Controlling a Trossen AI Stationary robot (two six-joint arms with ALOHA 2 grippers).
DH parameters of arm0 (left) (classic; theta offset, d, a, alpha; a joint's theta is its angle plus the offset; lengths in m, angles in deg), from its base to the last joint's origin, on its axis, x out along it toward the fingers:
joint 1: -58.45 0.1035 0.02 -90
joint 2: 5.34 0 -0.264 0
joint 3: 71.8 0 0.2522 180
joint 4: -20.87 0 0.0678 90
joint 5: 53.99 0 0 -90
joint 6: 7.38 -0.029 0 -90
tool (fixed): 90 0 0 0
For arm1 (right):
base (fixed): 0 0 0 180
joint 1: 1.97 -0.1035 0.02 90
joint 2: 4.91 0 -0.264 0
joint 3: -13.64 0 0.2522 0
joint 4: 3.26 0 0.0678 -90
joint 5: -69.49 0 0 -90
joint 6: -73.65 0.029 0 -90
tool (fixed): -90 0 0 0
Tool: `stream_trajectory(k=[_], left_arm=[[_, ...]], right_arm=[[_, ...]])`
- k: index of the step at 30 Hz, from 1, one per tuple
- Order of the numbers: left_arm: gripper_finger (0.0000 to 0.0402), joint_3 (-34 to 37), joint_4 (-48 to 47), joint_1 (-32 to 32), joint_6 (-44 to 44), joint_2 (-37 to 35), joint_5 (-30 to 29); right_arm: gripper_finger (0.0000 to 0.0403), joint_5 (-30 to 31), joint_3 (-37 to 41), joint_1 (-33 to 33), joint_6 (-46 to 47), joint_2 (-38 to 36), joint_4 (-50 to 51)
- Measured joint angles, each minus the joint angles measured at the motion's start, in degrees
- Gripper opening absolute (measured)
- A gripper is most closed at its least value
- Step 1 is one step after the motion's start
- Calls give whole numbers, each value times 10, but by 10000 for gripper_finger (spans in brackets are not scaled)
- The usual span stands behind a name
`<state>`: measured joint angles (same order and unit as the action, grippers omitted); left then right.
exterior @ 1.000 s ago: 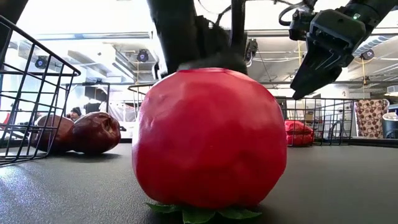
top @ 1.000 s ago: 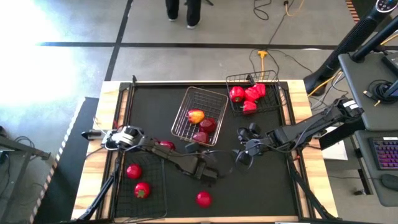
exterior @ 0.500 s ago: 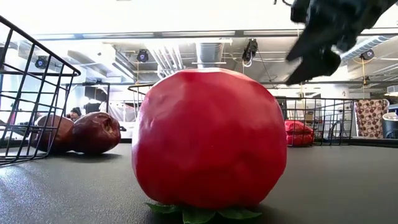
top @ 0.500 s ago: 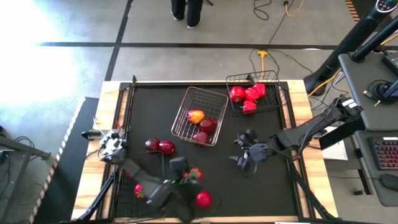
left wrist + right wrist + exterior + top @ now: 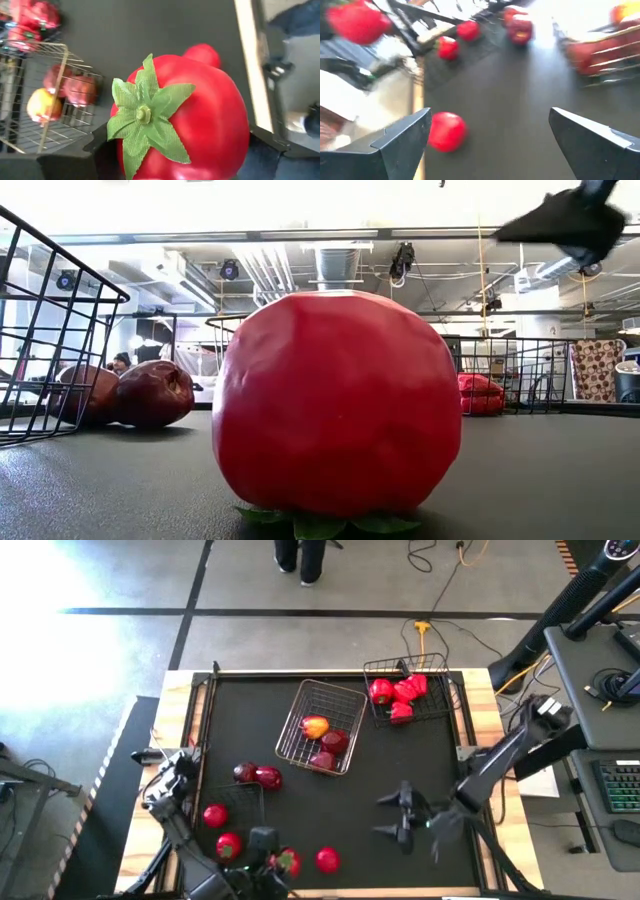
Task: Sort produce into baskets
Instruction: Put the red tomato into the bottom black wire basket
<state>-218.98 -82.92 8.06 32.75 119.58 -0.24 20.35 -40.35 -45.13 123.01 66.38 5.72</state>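
High view: the left gripper point(image 5: 280, 865) is sitting at the table's near edge, clamping a tomato point(image 5: 288, 861). A second tomato point(image 5: 327, 860) is lying loose just beside it. Two more tomatoes point(image 5: 215, 816) are resting in the black basket point(image 5: 250, 802) at the near left. Two dark apples point(image 5: 256, 776) are lying on the mat beside that basket. The silver basket point(image 5: 345, 698) is holding a yellow-red apple point(image 5: 315, 727) and dark apples. The far black basket point(image 5: 440, 665) is holding red peppers point(image 5: 398, 693). The right gripper point(image 5: 397, 817) is hovering over bare mat, fingers wide apart.

Low view: the loose tomato point(image 5: 336, 405) is filling the foreground, stem down.

Left wrist view: the clamped tomato point(image 5: 190, 120) is showing its green stem point(image 5: 145, 114).

Right wrist view: the spread fingers point(image 5: 400, 142) are holding nothing.
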Motion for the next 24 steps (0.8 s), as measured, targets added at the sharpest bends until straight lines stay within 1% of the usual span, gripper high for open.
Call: stream_trajectory(k=[2,5,6,8,10,12,15,17,20,22,24], left_arm=[[272,0,0,-13,0,-2,14],[272,0,0,-38,8,-4,17],[272,0,0,-46,10,-4,18],[272,1,0,-63,18,-5,18],[272,11,1,-79,29,-11,18],[272,37,2,-91,42,-25,19],[272,106,1,-97,75,-66,19],[272,167,0,-96,106,-103,26],[275,249,-1,-96,168,-151,44],[282,289,0,-94,202,-175,66],[288,321,0,-94,217,-191,81]], right_arm=[[393,13,0,-25,-3,40,-75],[393,12,-13,-47,-25,113,-189],[393,11,-22,-51,-28,136,-217],[393,12,-47,-56,-29,180,-244],[393,10,-78,-57,-22,220,-240],[393,4,-109,-56,-20,256,-236],[393,-8,-159,-56,-20,299,-230],[393,-8,-196,-56,-20,321,-204],[393,-8,-255,-56,-18,344,-128],[393,-8,-294,-56,-6,356,-62],[393,-8,-328,-56,9,364,5]])
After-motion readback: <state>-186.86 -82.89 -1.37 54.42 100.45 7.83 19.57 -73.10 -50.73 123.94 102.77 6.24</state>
